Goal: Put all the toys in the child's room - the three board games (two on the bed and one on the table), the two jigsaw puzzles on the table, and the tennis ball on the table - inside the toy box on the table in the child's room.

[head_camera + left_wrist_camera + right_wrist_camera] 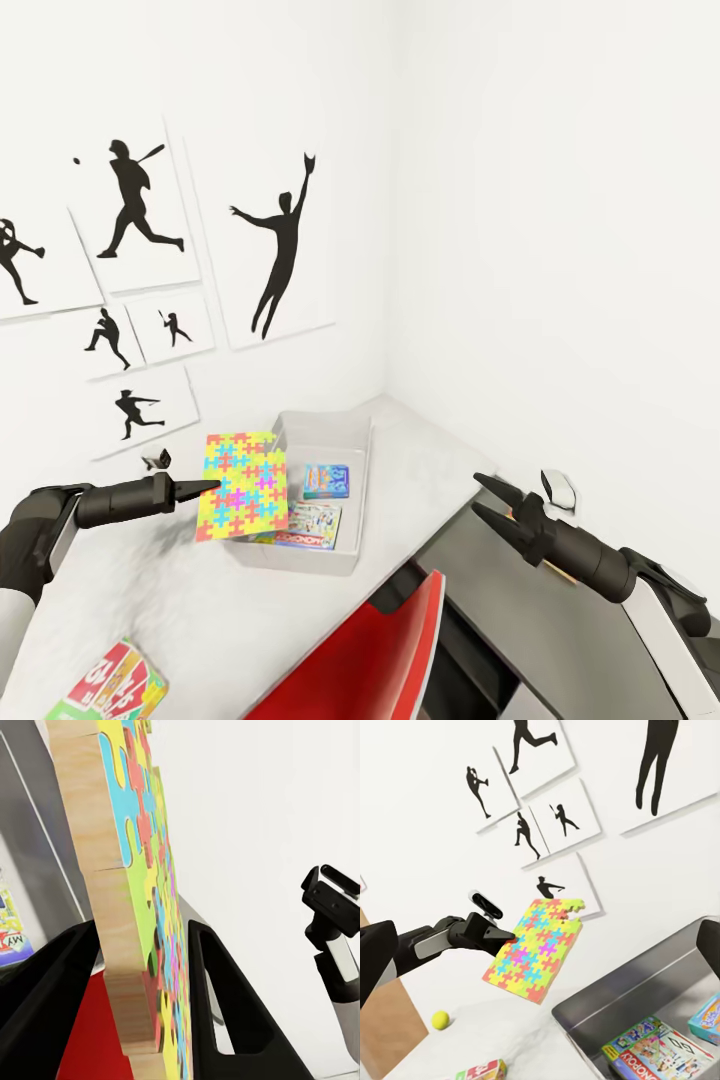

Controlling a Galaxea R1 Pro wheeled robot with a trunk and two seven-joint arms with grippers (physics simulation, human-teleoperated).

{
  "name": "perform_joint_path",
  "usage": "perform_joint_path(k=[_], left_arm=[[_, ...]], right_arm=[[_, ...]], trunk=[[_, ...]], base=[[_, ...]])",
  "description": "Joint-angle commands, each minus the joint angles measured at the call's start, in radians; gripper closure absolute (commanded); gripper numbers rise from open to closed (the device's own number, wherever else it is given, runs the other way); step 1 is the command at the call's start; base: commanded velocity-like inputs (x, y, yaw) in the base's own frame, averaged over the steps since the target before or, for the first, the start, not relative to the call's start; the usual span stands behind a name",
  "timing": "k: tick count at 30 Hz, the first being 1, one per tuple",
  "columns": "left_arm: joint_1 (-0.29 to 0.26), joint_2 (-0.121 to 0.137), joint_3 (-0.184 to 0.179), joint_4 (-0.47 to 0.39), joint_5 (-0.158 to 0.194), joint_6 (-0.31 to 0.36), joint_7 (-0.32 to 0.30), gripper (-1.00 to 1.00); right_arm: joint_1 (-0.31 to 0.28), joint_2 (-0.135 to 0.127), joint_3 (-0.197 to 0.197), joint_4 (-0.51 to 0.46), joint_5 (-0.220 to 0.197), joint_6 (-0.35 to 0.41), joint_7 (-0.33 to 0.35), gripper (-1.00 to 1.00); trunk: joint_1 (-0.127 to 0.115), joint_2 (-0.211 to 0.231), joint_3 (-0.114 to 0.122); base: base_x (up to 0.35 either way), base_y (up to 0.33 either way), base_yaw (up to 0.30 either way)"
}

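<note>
Above the table (pixel 200 610), left tool (pixel 212 487) holds jigsaw puzzle (pixel 243 485) upright.

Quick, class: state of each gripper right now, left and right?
Left gripper: shut on the flat, brightly coloured jigsaw puzzle box, held beside the light-grey toy box.
Right gripper: open, holding nothing.

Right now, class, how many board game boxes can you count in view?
3: the blue game and the Monopoly box in the toy box; the red-and-green game on the table. Others may be hidden.
</note>
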Motion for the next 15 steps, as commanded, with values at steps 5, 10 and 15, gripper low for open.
perform_joint_path(k=[5, 10, 15], left_arm=[[-0.001, 0.000, -0.001, 0.000, 0.000, 0.011, -0.004, 1.00], [-0.001, 0.000, -0.001, 0.000, 0.000, 0.011, -0.004, 1.00], [-0.001, 0.001, -0.002, 0.000, 0.000, 0.014, -0.004, 1.00]], right_arm=[[-0.001, 0.000, 0.000, 0.000, -0.007, 0.010, 0.001, -1.00], [-0.001, -0.001, 0.000, 0.000, -0.007, 0.013, 0.000, -1.00], [-0.001, -0.002, 0.000, 0.001, -0.007, 0.016, -0.003, -1.00]], trunk=[[0.001, -0.002, -0.002], [0.001, -0.002, -0.002], [0.001, -0.002, -0.002]], base=[[0.010, 0.000, 0.000], [0.001, 0.000, 0.000], [0.000, 0.000, 0.000]])
